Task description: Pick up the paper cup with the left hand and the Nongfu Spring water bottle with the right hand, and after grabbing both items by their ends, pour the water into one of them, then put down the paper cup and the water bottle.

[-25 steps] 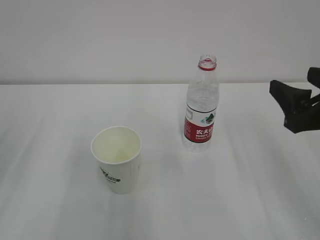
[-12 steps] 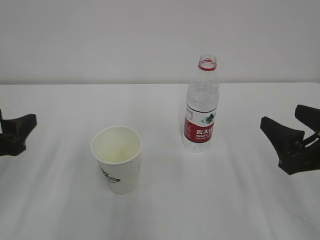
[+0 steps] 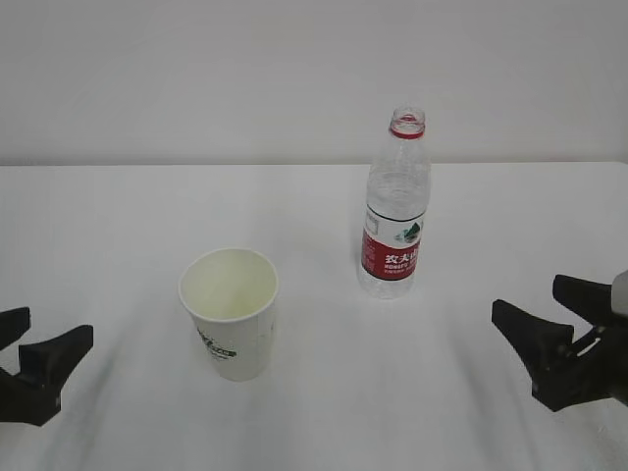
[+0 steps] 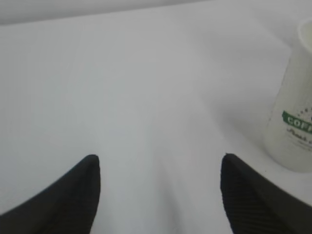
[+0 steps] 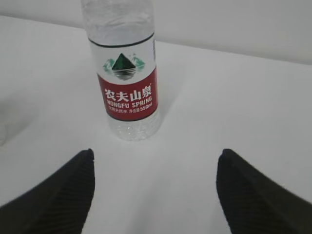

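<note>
The white paper cup [image 3: 229, 314] stands upright and looks empty on the table, its green logo facing the camera; it shows at the right edge of the left wrist view [image 4: 292, 117]. The Nongfu Spring water bottle [image 3: 395, 211] stands upright behind and to the right of it, red-labelled, with no cap on its neck. How much water it holds I cannot tell. My left gripper [image 3: 51, 329] is open at the lower left, well apart from the cup, with nothing between its fingers [image 4: 159, 158]. My right gripper [image 3: 530, 296] is open at the lower right, facing the bottle [image 5: 127, 87], with bare table between its fingertips [image 5: 156, 152].
The white table [image 3: 314, 412] runs back to a plain pale wall [image 3: 196, 78]. Apart from the cup and the bottle, nothing stands on it.
The left gripper has come in from the left edge and dropped to the lower left. The right gripper has moved down and a little leftward. Cup and bottle have not moved.
</note>
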Motion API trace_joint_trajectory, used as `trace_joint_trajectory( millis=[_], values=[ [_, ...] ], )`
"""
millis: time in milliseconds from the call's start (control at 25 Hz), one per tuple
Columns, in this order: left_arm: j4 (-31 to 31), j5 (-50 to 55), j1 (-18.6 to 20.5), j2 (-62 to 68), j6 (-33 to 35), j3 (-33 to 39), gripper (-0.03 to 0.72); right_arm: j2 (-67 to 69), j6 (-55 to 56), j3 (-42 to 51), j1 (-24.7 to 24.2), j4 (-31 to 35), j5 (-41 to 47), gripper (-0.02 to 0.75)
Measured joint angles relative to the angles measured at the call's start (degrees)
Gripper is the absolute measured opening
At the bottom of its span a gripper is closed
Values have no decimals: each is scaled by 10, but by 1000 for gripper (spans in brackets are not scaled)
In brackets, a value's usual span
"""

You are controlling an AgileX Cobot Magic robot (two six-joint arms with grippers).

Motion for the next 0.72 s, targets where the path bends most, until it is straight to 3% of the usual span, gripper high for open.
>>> trace_joint_trajectory(
  millis=[400,720],
  values=[
    [38,-11,0,36,-2,7,559,10,-6,0,0,-13,-4,587],
    [96,-14,0,37,-2,-34,559,11,-53,-27,0,-58,-4,587]
  ],
)
